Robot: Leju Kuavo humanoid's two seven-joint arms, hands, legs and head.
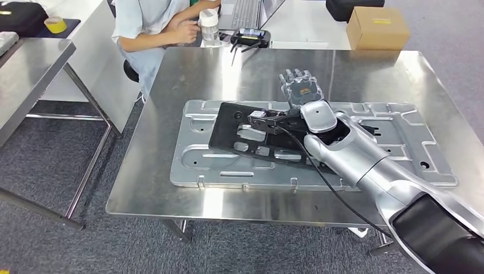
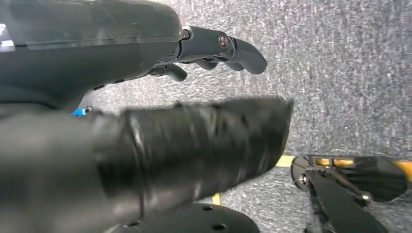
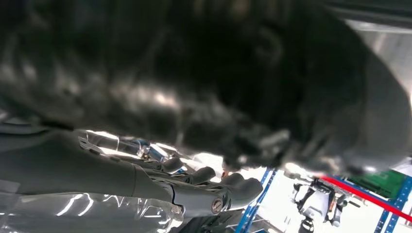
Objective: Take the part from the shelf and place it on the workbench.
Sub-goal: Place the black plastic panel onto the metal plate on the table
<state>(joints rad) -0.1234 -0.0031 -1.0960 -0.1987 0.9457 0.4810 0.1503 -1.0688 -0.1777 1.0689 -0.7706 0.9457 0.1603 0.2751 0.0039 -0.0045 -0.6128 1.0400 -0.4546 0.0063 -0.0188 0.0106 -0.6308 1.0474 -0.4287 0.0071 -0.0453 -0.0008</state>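
Now you have one black flat plastic part (image 1: 251, 134) with cut-outs, lying on one large silver stamped metal panel (image 1: 399, 142), which itself rests flat on the steel workbench (image 1: 188, 74) and reaches close to its near edge. The part sits toward the panel's left half, skewed to its edges. Your right hand (image 1: 301, 88) is over the panel's far edge, just beyond the part's far right corner, fingers spread and straight, palm turned down, holding nothing; the right forearm crosses above the part's right end. In the right wrist view the hand (image 3: 204, 191) also looks released, though the frame is dark and blurred. Your left hand (image 2: 214, 48) hangs over grey carpet with its fingers loosely extended and nothing in them. Past the workbench's far edge you can see one seated person (image 1: 154, 25), one clear bottle (image 1: 209, 25), and one brown cardboard box (image 1: 376, 27).
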